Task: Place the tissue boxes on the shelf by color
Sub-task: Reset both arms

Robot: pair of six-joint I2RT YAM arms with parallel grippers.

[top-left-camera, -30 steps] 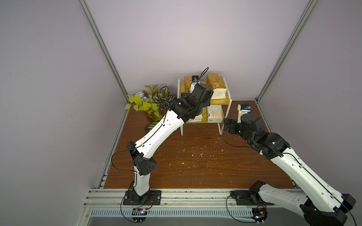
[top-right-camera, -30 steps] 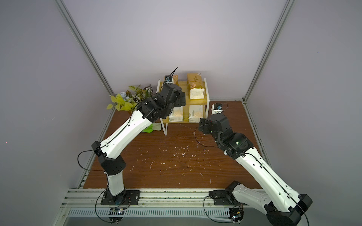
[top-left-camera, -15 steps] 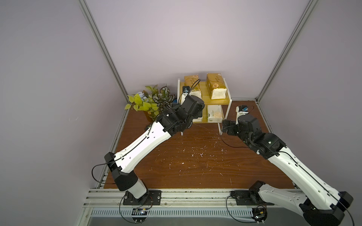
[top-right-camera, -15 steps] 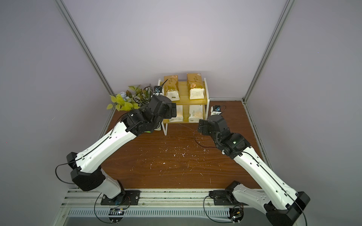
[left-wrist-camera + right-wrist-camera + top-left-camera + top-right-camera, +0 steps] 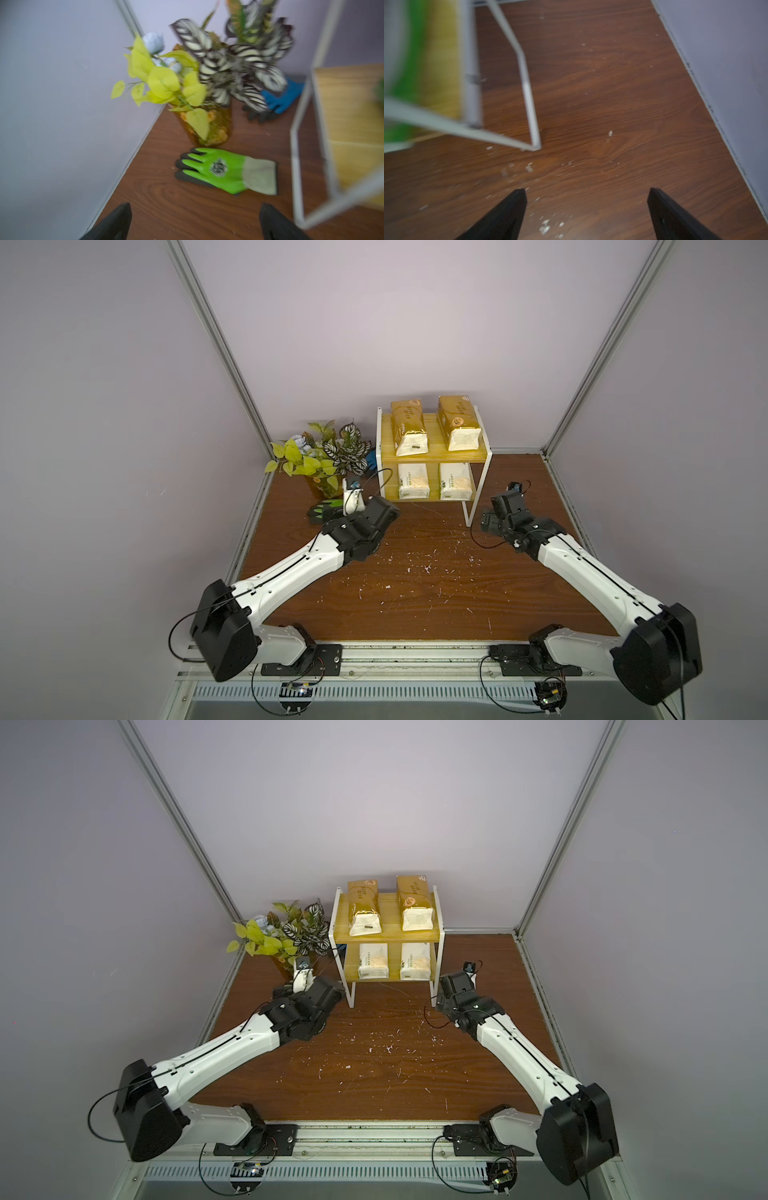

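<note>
Pulled right back off the upper tier since a second ago, left arm (image 5: 299,564), now down low near the left edge of the table (image 5: 415,614); right arm (image 5: 582,564) eased back a touch from the shelf (image 5: 432,448) too. In both top views, shelf against the back wall with all four packs aboard: two gold tissue packs (image 5: 409,429) (image 5: 459,423) side by side on the upper board, two white tissue packs (image 5: 412,481) (image 5: 455,481) side by side on the lower board, gold tissue packs (image 5: 363,907) straight over white tissue packs (image 5: 373,961). Both arms clear of the shelf, touching none of the packs. Left of the shelf, potted plant (image 5: 320,452), blue glove (image 5: 371,457) tucked between the two, green glove (image 5: 326,506) flat on the brown table just ahead of the left wrist. Scatter of white flecks (image 5: 419,568) mid-table. Over to the left wrist view, blurred: left gripper (image 5: 195,205) wide open, dark fingertips (image 5: 122,214) far apart, nothing between them, only bare wood; green glove (image 5: 220,168) lying just beyond, potted plant (image 5: 203,83) behind it, blue glove (image 5: 284,97) further back, white frame of the shelf (image 5: 297,145) close alongside. Right wrist view, blurred as well: right gripper (image 5: 586,190) spread wide, holding nothing, hovering over flecked wood, white shelf leg (image 5: 527,87) planted just ahead.
</note>
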